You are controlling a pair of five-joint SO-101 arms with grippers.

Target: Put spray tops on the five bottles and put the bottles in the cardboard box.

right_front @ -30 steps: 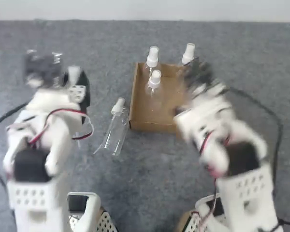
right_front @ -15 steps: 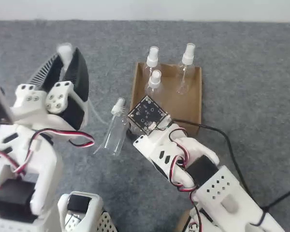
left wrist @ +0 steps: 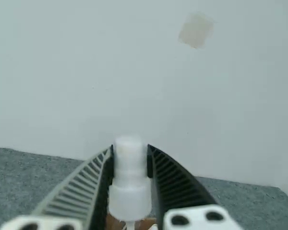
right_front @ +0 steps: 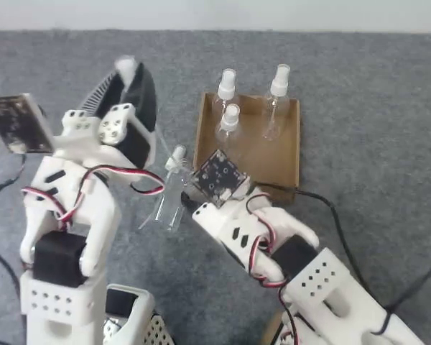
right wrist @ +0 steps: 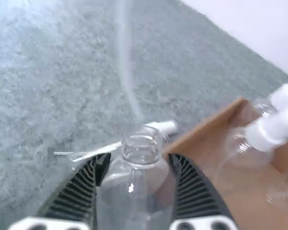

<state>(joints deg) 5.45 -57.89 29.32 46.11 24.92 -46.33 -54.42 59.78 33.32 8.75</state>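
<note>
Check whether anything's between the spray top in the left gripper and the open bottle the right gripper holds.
Nothing visible does. The neck of the open bottle is clear; a capped bottle lies on the carpet beside it, lower than the raised spray top.

Three capped bottles (right_front: 230, 123) stand in the box (right_front: 281, 159), fourth bottle (right_front: 174, 195) lying alongside.

i see three bottles (right_front: 230, 122) standing in the cardboard box (right_front: 269, 162), a fourth bottle (right_front: 169, 194) lying just left of it.
</note>
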